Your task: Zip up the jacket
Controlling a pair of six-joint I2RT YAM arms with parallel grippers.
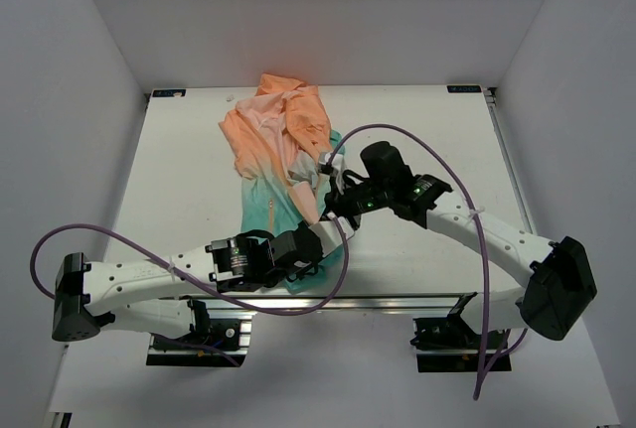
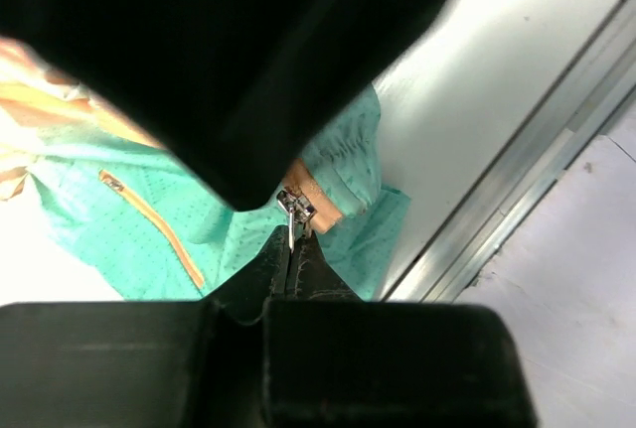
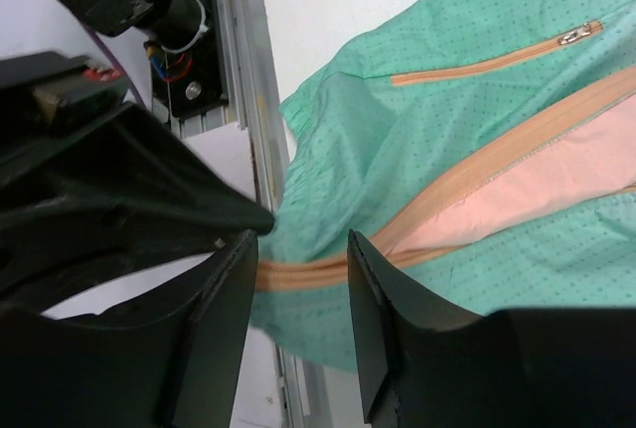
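Note:
The jacket [image 1: 275,140] lies crumpled on the white table, orange-peach at the far end and teal at the near hem [image 1: 266,212]. My left gripper [image 1: 310,249] is at the hem. In the left wrist view it [image 2: 292,249] is shut on the metal zipper pull [image 2: 291,221], just below the slider [image 2: 298,204]. My right gripper [image 1: 332,206] is just beyond it, over the teal front. In the right wrist view it [image 3: 301,284] is open, its fingers [image 3: 383,319] on either side of the orange front zipper tape [image 3: 308,271] without pinching it.
The table's metal front rail [image 2: 517,185] runs just past the hem and also shows in the right wrist view [image 3: 248,100]. An orange pocket zipper [image 3: 497,59] crosses the teal panel. Purple cables [image 1: 417,142] loop over both arms. White walls enclose the table.

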